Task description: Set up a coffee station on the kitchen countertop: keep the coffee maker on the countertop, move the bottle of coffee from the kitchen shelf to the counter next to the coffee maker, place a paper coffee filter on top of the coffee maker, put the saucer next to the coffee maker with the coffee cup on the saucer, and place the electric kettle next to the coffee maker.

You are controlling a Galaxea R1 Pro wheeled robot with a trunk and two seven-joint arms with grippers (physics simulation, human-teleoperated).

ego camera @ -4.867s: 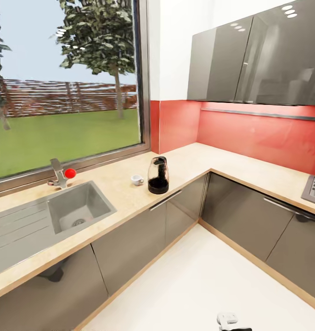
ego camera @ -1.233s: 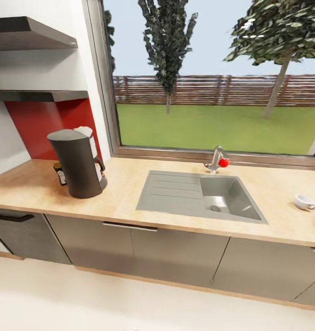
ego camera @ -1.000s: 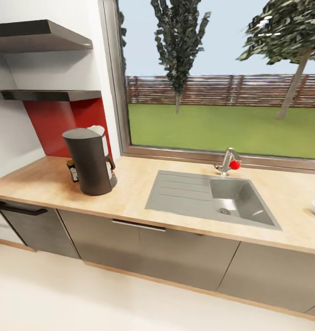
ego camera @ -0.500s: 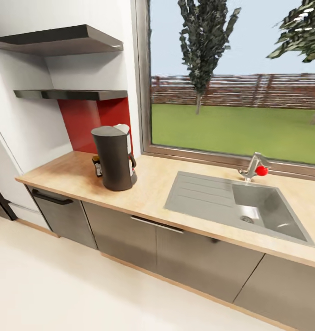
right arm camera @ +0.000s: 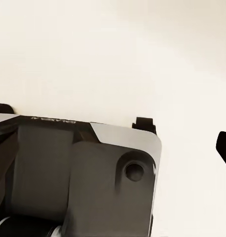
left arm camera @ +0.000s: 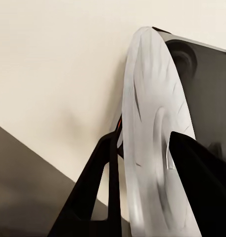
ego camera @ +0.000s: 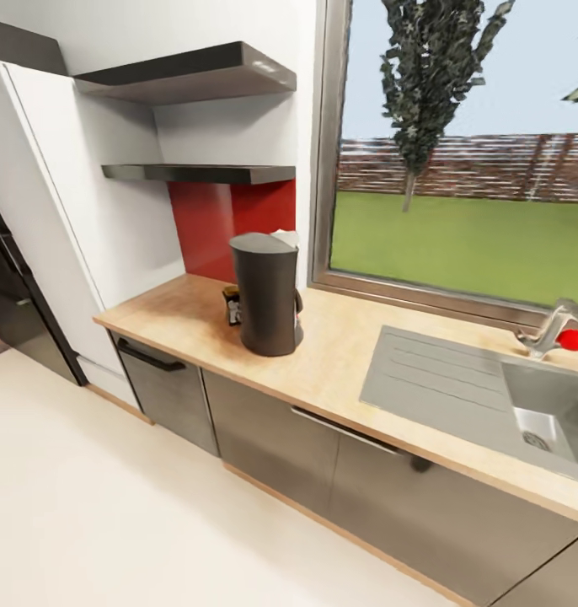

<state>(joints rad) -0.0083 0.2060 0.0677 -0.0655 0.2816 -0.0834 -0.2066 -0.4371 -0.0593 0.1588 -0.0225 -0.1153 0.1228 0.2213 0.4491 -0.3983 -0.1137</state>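
The saucer (left arm camera: 155,148) is clamped edge-on in the left hand (left arm camera: 142,163). On the worktop (ego camera: 339,371) — the bottle of coffee (ego camera: 232,304) stands at the coffee maker's (ego camera: 266,293) 9 o'clock. Right hand (right arm camera: 184,136) — fingertips are spread wide.

I am looking at a matte near-black coffee maker column (ego camera: 268,295) on a pale speckled wood-coloured countertop (ego camera: 339,371) over glossy grey cabinet fronts (ego camera: 272,438), a red backsplash panel (ego camera: 222,228), a dark-grey wall shelf (ego camera: 196,174), and my white round saucer (left arm camera: 155,148).
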